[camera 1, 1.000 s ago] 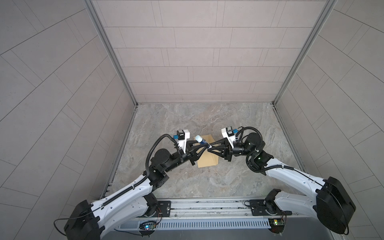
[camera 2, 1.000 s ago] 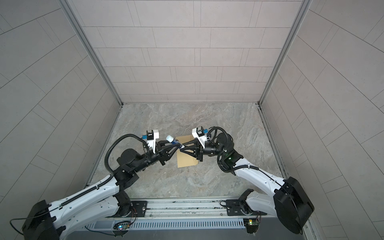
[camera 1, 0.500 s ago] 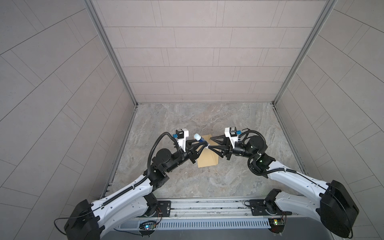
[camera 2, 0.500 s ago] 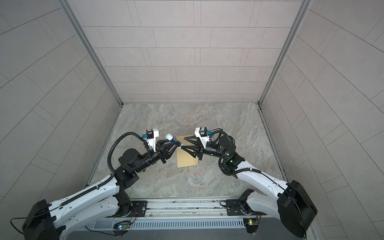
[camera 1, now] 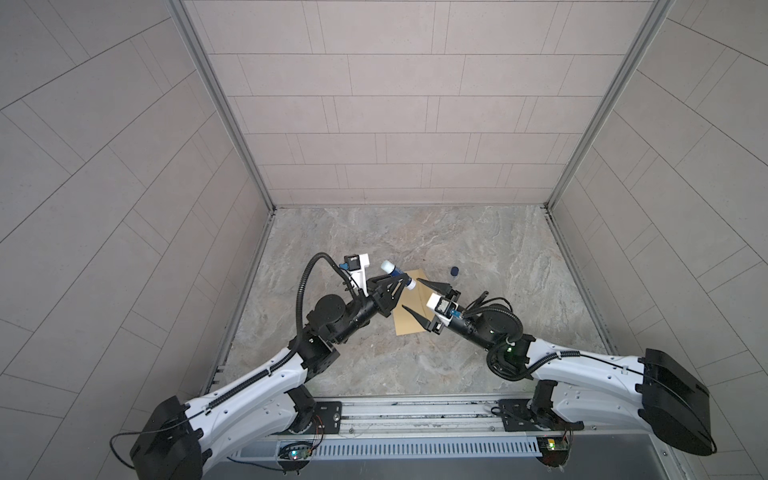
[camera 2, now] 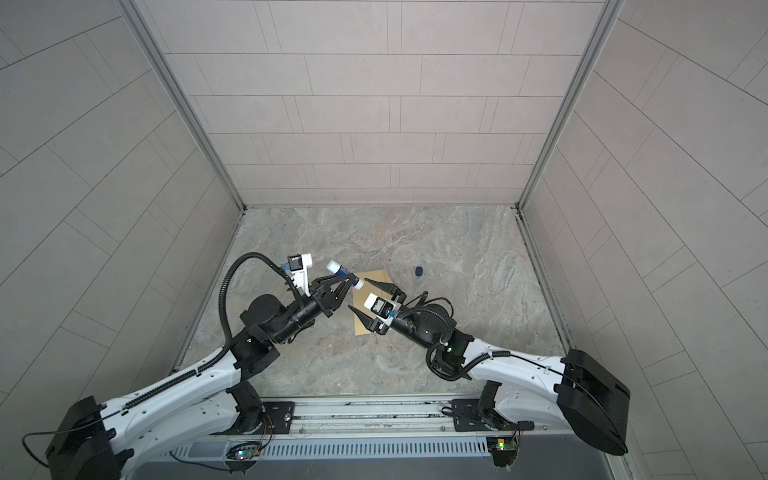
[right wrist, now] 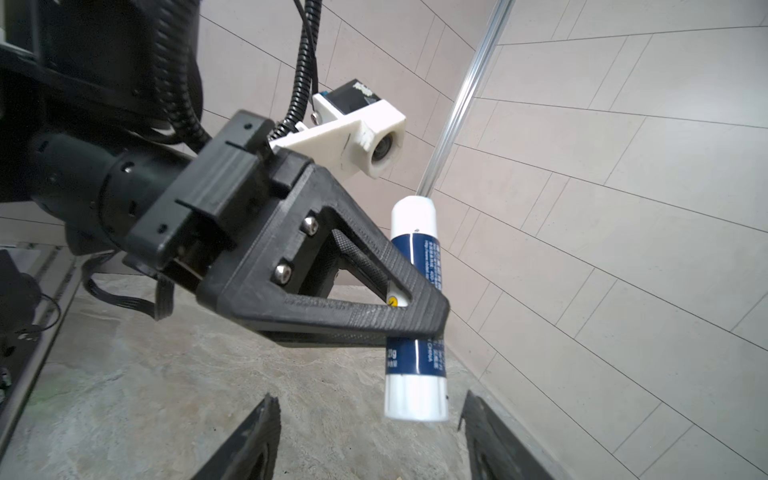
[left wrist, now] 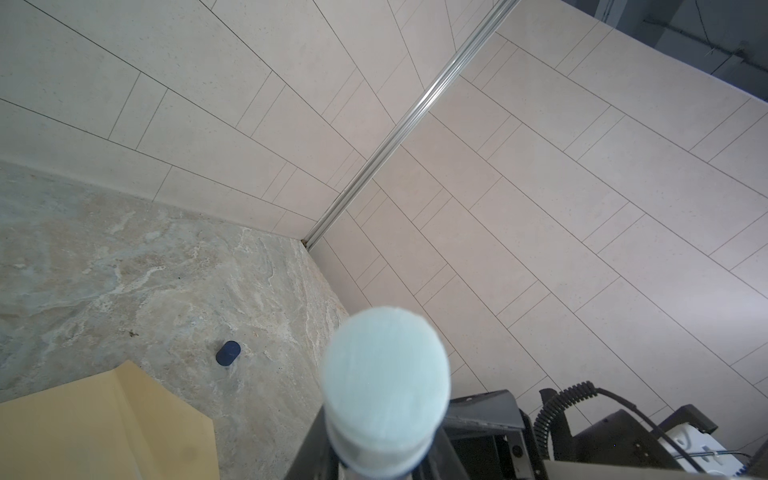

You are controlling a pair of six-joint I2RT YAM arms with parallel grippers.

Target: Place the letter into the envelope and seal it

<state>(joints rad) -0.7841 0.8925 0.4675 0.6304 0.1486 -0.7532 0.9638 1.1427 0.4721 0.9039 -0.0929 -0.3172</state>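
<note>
Left claw [camera 1: 400,283] is clenched on a blue-and-white glue stick [camera 1: 395,274], raised off the counter [camera 1: 478,249]. I see the right claw [camera 1: 413,296] spread wide and empty over the mustard envelope [camera 1: 410,329], which lies flat. A small dark blue cap [camera 1: 454,271] sits nearby.

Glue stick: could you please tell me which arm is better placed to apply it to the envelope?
Left, probably: the left gripper grips the glue stick near the envelope; the right gripper is open, empty.
</note>
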